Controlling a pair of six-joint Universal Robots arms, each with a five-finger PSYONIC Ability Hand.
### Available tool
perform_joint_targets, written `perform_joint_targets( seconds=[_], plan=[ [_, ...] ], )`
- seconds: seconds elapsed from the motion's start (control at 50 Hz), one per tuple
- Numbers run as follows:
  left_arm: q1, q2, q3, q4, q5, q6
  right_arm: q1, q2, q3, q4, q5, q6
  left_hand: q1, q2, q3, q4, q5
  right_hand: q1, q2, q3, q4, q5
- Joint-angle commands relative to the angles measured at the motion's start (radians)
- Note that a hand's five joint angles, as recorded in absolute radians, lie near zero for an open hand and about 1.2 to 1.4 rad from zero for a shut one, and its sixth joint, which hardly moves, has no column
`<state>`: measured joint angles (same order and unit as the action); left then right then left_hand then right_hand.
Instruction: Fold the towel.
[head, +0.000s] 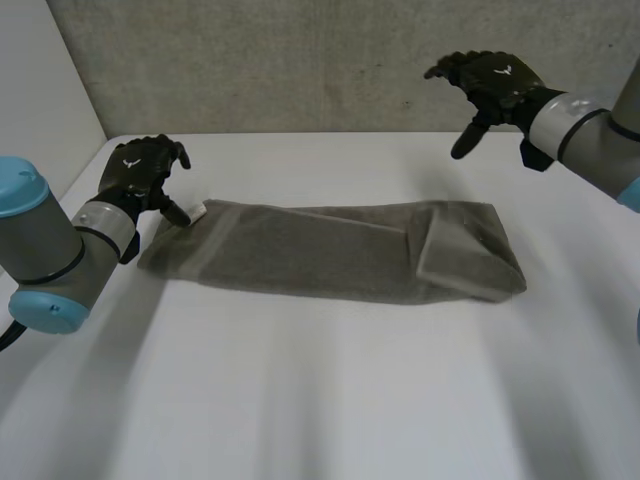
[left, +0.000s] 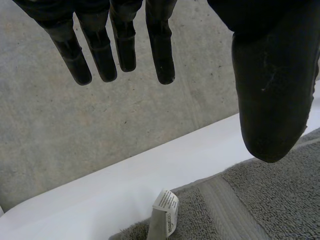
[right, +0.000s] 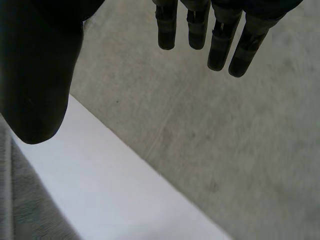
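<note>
Here, the long grey terry-cloth towel (head: 330, 255) lies folded across the white table (head: 330, 400). The left robot hand (head: 140, 170) hovers released at its nine-o'clock end; the right robot hand (head: 490, 85), also released, at two o'clock.

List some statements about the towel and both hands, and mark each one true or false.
1. The towel lies as a long strip on the table. True.
2. The right hand grips one end of the towel. False: it is raised and open, apart from the towel, and holds nothing.
3. The left hand is open beside the towel end that has the tag. True.
4. The tag is at the towel end nearer the right hand. False: it is at the end by the left hand.
</note>
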<state>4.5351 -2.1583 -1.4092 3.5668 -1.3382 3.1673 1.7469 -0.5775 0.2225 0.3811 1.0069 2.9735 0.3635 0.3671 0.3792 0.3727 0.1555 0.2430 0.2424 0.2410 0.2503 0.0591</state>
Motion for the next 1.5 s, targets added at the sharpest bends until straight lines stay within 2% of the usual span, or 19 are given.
perform_joint_targets(
  seconds=[0.02, 0.06, 0.18, 0.22, 0.24, 0.28, 0.3, 0.4, 0.56, 0.84, 0.98, 1.02, 1.14, 1.18, 1.24, 1.28, 1.32, 1.48, 1.5],
  plan=[
    [0.001, 0.002, -0.011, 0.004, -0.001, -0.016, -0.014, 0.027, -0.018, 0.143, 0.110, -0.146, -0.056, -0.060, -0.072, -0.065, -0.023, -0.020, -0.019, -0.018, -0.027, -0.011],
    [0.001, 0.002, -0.014, 0.004, -0.001, -0.029, -0.009, 0.024, 0.006, 0.180, 0.128, -0.241, -0.056, -0.060, -0.072, -0.065, -0.023, -0.069, -0.068, -0.066, -0.076, -0.059],
    [0.002, 0.008, -0.025, 0.004, 0.001, -0.036, -0.009, -0.004, 0.121, 0.228, 0.122, -0.243, -0.056, -0.060, -0.072, -0.065, -0.023, -0.069, -0.068, -0.066, -0.076, -0.059],
    [0.002, 0.009, -0.025, 0.006, 0.001, -0.036, -0.009, -0.066, 0.280, 0.237, 0.111, -0.252, -0.056, -0.060, -0.072, -0.065, -0.023, -0.069, -0.068, -0.066, -0.076, -0.059],
    [0.002, 0.009, -0.027, 0.004, 0.001, -0.036, -0.009, -0.067, 0.281, 0.237, 0.111, -0.252, -0.056, -0.060, -0.072, -0.065, -0.023, -0.069, -0.068, -0.066, -0.076, -0.059],
    [0.002, 0.009, -0.027, 0.006, -0.001, -0.036, -0.010, -0.181, 0.500, 0.181, 0.084, -0.258, -0.056, -0.060, -0.072, -0.065, -0.023, -0.069, -0.068, -0.066, -0.076, -0.059],
    [0.002, 0.009, -0.028, 0.006, -0.001, -0.036, -0.010, -0.182, 0.502, 0.180, 0.084, -0.258, -0.056, -0.060, -0.072, -0.065, -0.023, -0.069, -0.068, -0.066, -0.076, -0.059],
    [0.001, 0.009, -0.030, 0.006, -0.001, -0.036, -0.014, -0.364, 0.887, -0.072, 0.084, -0.260, -0.059, -0.063, -0.075, -0.068, -0.025, 0.194, 0.194, 0.196, 0.186, 0.203],
    [-0.001, 0.014, -0.040, 0.007, -0.002, -0.036, -0.014, -0.447, 1.141, -0.169, 0.091, -0.300, -0.068, -0.071, -0.083, -0.077, -0.034, 0.323, 0.324, 0.325, 0.316, 0.333],
    [-0.005, 0.014, -0.046, 0.007, -0.003, -0.036, -0.020, -0.415, 1.258, -0.350, 0.108, -0.329, -0.074, -0.077, -0.089, -0.083, -0.040, 0.285, 0.286, 0.287, 0.278, 0.295],
    [-0.005, 0.014, -0.050, 0.023, -0.004, -0.036, -0.018, -0.384, 1.255, -0.435, 0.188, -0.330, -0.082, -0.086, -0.098, -0.092, -0.049, 0.329, 0.330, 0.331, 0.322, 0.339],
    [-0.005, 0.014, -0.053, 0.026, -0.002, -0.036, -0.017, -0.381, 1.255, -0.470, 0.216, -0.332, -0.082, -0.086, -0.098, -0.092, -0.049, 0.505, 0.505, 0.507, 0.497, 0.514],
    [-0.005, 0.014, -0.054, 0.029, -0.002, -0.036, -0.018, -0.360, 1.242, -0.501, 0.220, -0.337, -0.082, -0.086, -0.098, -0.092, -0.049, 0.564, 0.565, 0.566, 0.557, 0.574],
    [-0.005, 0.014, -0.054, 0.029, -0.002, -0.036, -0.021, -0.351, 1.233, -0.501, 0.222, -0.349, -0.082, -0.086, -0.098, -0.092, -0.049, 0.754, 0.755, 0.756, 0.747, 0.763],
    [-0.005, 0.014, -0.054, 0.029, -0.002, -0.036, -0.024, -0.351, 1.230, -0.499, 0.222, -0.353, -0.082, -0.086, -0.098, -0.092, -0.049, 0.867, 0.867, 0.869, 0.859, 0.876],
    [-0.007, 0.014, -0.056, 0.029, -0.002, -0.036, -0.026, -0.358, 1.226, -0.502, 0.219, -0.356, -0.088, -0.092, -0.104, -0.098, -0.055, 1.121, 1.121, 1.123, 1.113, 1.130],
    [-0.007, 0.012, -0.056, 0.029, -0.004, -0.036, -0.026, -0.360, 1.216, -0.502, 0.219, -0.355, -0.091, -0.095, -0.107, -0.100, -0.058, 1.153, 1.154, 1.155, 1.146, 1.162],
    [-0.007, 0.014, -0.060, 0.029, -0.002, -0.036, -0.023, -0.346, 1.190, -0.487, 0.225, -0.350, -0.106, -0.110, -0.122, -0.115, -0.072, 1.153, 1.154, 1.155, 1.146, 1.163],
    [-0.007, 0.014, -0.060, 0.029, -0.002, -0.036, -0.023, -0.349, 1.201, -0.485, 0.225, -0.350, -0.106, -0.110, -0.122, -0.115, -0.072, 0.986, 0.986, 0.988, 0.978, 0.995]
  ],
)
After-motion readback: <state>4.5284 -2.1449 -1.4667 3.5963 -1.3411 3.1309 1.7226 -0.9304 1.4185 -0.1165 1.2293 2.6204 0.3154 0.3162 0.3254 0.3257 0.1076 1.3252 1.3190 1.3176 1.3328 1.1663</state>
